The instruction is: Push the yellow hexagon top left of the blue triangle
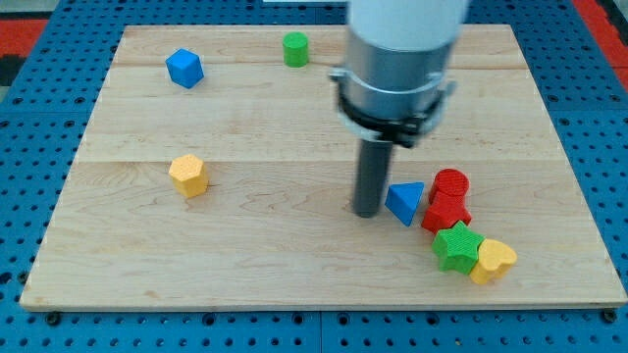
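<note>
The yellow hexagon point(187, 176) lies on the wooden board at the view's left of centre. The blue triangle point(405, 202) lies at the view's right of centre, close to a cluster of blocks on its right. My tip point(368, 212) rests on the board just left of the blue triangle, close to or touching its left edge. The yellow hexagon is far to the left of my tip, with open wood between them.
A red cylinder point(450, 183) and a red block point(446, 212) sit right of the triangle. A green star point(456, 246) and a yellow heart point(493, 261) lie below them. A blue cube point(184, 69) and a green cylinder point(295, 49) lie near the view's top.
</note>
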